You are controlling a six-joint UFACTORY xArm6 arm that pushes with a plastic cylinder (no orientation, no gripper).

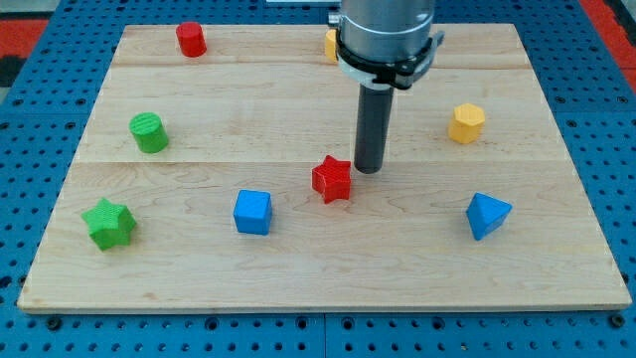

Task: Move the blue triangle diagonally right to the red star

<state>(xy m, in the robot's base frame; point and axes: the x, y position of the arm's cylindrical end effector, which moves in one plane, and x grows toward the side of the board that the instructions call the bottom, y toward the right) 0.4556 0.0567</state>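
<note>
The blue triangle [487, 215] lies on the wooden board near the view's lower right. The red star [332, 179] lies near the board's middle, well to the triangle's left and slightly higher in the view. My tip [369, 169] stands just to the right of the red star and a little above it, close to it; I cannot tell if they touch. The tip is far from the blue triangle.
A blue cube [252, 212] lies left of the red star. A green star [109, 223] and a green cylinder [149, 132] are at the left. A red cylinder [191, 40] is at the top left. A yellow hexagon [466, 122] is at the right. A yellow block [331, 45] is partly hidden behind the arm.
</note>
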